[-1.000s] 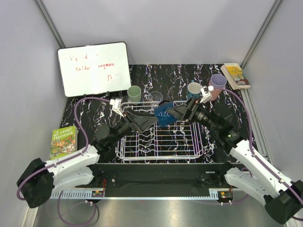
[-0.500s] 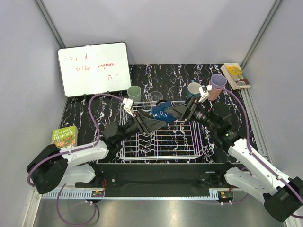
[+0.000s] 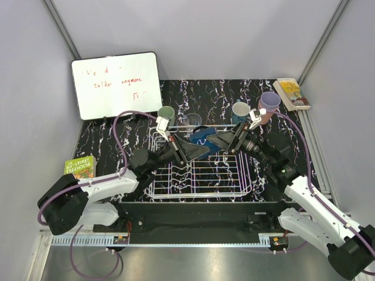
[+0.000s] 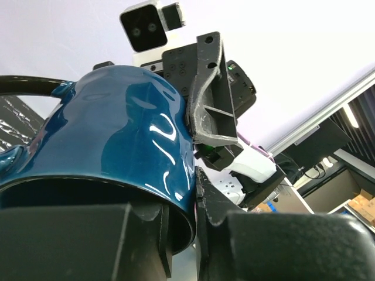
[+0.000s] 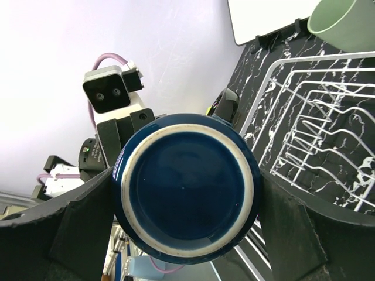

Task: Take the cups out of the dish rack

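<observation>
- left end effector has swung in over the last second and now reaches the blue cup. its fingers straddle the cup's wall at the rim, set narrow, but i cannot tell whether they grip yet.
- right end effector is clamped on the same cup from the other side, with the cup's base facing its camera.
- the cup hangs on its side above the far half of the rack, about where it was.
- i read this as a hand-over to the left arm. right can let go once it is sure that left holds.
- green cup, glass, teal cup and lavender cup sit on the bench beyond the rack. i see no other cup in the rack, so this one looks like the last.
</observation>
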Motion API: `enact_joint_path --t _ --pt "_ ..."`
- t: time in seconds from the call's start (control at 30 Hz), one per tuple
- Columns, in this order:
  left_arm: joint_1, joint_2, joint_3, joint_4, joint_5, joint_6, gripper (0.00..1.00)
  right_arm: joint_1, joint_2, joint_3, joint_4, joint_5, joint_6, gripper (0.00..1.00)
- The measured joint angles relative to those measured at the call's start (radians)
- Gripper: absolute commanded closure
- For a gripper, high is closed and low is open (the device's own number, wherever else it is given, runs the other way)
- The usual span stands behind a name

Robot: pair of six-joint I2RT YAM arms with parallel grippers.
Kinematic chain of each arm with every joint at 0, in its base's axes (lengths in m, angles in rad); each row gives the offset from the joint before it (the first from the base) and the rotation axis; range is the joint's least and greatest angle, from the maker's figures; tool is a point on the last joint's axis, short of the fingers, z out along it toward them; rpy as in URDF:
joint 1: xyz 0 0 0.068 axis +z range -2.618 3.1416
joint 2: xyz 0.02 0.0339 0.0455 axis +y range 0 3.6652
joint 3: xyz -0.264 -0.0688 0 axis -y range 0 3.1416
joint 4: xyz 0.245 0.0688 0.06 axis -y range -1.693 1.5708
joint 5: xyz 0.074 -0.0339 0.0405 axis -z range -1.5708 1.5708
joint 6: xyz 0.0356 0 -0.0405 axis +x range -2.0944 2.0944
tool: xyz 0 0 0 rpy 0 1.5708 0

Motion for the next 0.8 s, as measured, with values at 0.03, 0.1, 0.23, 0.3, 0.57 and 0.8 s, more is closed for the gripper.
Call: enact_joint_path --t 0.03,0.1,0.23,0.3,0.57,0.8 --pt "0.0 0.002 0.003 -0.006 0.0 0.002 1.0 -0.001 -0.003 0.0 -0.006 0.005 -0.003 0.84" --pt "0.0 0.002 0.012 -0.034 0.0 0.004 1.0 -0.004 -0.006 0.001 -0.019 0.01 -0.005 0.43" --pt "-0.006 -0.019 0.046 -0.145 -0.006 0.021 1.0 -0.008 -0.027 0.026 -0.085 0.04 -0.039 0.0" --pt "-0.018 -0.053 0.088 -0.261 -0.02 0.058 1.0 -0.006 -0.042 0.055 -0.146 0.056 -0.067 0.0" --pt "-0.055 -0.116 0.257 -0.705 -0.145 0.246 1.0 0.01 -0.057 0.242 -0.433 0.264 -0.277 0.0" --pt "-0.024 -0.061 0.285 -1.12 -0.308 0.371 1.0 0.001 -0.093 0.336 -0.566 0.498 -0.401 0.0"
